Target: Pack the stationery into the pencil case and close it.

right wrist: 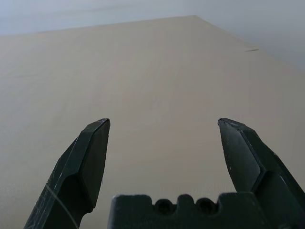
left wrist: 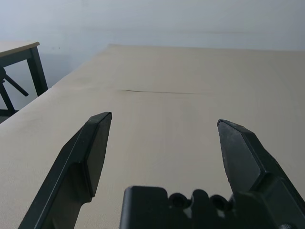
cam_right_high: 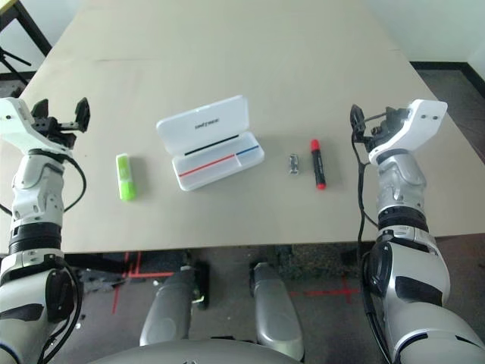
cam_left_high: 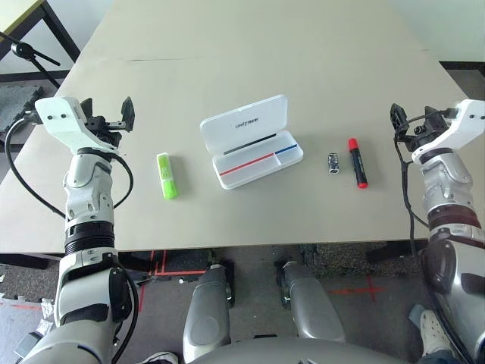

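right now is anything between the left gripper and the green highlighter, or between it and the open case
Nothing visible: bare table lies between the open left gripper and the highlighter, and between it and the pencil case.

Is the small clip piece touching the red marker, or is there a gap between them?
Apart. In the left eye view, a strip of bare table shows between the clip piece and the red marker; they lie side by side, right of the open pencil case.
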